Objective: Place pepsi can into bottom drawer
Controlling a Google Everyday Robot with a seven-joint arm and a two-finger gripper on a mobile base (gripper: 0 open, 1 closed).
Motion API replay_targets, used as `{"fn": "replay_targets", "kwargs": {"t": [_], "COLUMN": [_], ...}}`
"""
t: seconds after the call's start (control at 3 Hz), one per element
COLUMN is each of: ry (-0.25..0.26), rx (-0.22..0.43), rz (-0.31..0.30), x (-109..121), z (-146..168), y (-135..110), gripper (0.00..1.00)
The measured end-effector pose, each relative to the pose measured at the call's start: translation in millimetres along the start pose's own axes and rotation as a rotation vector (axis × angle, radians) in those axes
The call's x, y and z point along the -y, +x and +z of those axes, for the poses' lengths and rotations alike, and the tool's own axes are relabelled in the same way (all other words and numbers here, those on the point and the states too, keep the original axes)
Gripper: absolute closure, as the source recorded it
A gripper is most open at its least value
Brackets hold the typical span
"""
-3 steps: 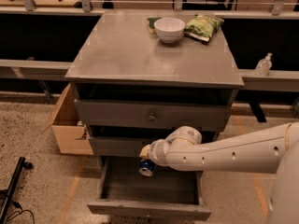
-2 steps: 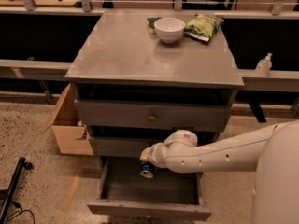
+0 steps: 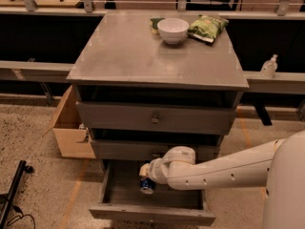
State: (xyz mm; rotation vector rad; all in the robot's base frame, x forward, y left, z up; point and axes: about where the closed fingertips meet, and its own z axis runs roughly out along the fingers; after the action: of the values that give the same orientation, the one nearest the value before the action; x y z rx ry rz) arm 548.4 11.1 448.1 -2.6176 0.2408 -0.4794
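— Speckled floor (image 3: 28, 137), grey cabinet (image 3: 143, 56). Where's the gripper (image 3: 144, 174)?
— Low over the open bottom drawer (image 3: 152, 213), clamped on the can (image 3: 147, 186).
— And the can?
— Tipped over just beneath it, within the drawer's walls; touching bottom or not, I can't tell.
— Up top?
— High above the gripper, bowl (image 3: 173, 30) and chip bag (image 3: 208, 27) sit side by side.

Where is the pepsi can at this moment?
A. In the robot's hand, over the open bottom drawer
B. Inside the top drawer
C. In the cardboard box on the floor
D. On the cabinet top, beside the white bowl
A: the hand at the arm's end holds the pepsi can over the pulled-out bottom drawer.
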Motion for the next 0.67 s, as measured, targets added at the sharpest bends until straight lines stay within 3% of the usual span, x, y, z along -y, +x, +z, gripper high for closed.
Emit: {"fn": "replay_targets", "kwargs": {"t": [0.33, 0.67], "ry": [0.005, 0.010], "rx": [0.006, 0.033], "rz": [0.025, 0.038], "x": [-5, -19], "z": [9, 43], "y": [-2, -10], "gripper": [1.00, 1.00]}}
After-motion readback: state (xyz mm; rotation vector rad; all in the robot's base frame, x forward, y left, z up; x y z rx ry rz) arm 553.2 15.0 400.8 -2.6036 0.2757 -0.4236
